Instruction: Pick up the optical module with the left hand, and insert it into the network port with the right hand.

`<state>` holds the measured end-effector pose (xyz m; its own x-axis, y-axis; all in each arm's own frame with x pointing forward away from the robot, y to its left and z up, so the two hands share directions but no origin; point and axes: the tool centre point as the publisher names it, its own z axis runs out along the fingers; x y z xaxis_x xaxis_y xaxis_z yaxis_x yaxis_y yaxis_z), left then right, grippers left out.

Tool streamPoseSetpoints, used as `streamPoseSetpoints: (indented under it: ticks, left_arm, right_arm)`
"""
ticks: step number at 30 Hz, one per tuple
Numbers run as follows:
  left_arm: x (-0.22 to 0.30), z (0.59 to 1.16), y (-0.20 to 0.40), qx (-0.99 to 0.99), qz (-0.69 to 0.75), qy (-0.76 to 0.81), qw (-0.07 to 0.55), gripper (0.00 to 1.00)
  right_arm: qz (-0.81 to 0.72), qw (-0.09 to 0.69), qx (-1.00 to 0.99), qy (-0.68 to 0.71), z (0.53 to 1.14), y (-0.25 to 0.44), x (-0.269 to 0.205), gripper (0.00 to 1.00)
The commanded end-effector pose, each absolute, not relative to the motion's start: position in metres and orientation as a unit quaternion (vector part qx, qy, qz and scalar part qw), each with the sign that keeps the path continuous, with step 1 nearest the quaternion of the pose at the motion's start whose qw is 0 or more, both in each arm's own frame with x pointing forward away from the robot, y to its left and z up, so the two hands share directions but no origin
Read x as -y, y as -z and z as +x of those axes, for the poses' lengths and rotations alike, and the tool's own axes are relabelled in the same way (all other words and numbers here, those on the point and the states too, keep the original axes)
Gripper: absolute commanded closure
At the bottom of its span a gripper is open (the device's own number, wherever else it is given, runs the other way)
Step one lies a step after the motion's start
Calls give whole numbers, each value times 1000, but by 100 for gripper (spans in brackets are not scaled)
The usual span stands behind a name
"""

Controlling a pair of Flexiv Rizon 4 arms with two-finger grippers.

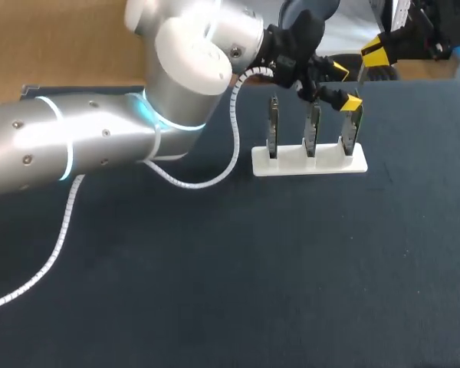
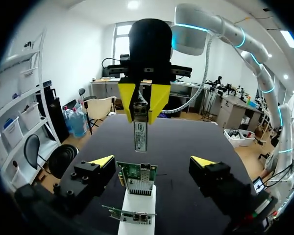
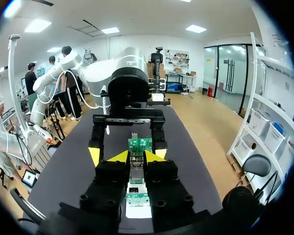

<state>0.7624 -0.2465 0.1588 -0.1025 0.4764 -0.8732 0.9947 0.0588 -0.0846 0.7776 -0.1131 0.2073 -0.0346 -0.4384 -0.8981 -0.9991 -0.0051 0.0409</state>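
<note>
- The table (image 1: pixel 215 291) is covered in dark blue cloth, and a white spiral cable (image 1: pixel 54 253) lies across its near left part
- The left arm (image 1: pixel 100 142), silver with a lit blue ring, comes in from the left and reaches past the middle towards the far side
- A white stand (image 1: pixel 291 162) sits on the far half of the table and holds three network cards upright in a row: the left card (image 1: pixel 273 126), the middle card (image 1: pixel 312 130) and the right card (image 1: pixel 349 134)
- The left gripper (image 1: pixel 346 87) hangs over the right end of the stand, fingers spread wide and holding nothing
- In the left wrist view one green card stands lower down between its two yellow tips, with a gap on each side, so neither finger touches it
- Just beyond, the right gripper (image 2: pixel 140 115) reaches in mostly sideways from the far right, facing the left one
- It is clenched on the optical module (image 2: pixel 140 134), with a yellow finger pressed to each side of the module's upper end
- The module is a slim silver bar hanging upright, its lower end above the card's top edge and apart from it
- The right wrist view shows the module between its own yellow tips, in line with the green card ahead
</note>
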Motion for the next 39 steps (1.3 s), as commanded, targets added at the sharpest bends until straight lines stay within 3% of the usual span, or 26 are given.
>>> streamPoseSetpoints:
  ticks: [1,39]
  left_arm:
    - [250,767,-151,-658,589,357,306,0]
    - [240,761,-129,-675,596,334,280,0]
  right_arm:
    - [-594,363,-606,-386,776,-208,114,100]
    - [-598,358,-604,-387,778,-205,112,100]
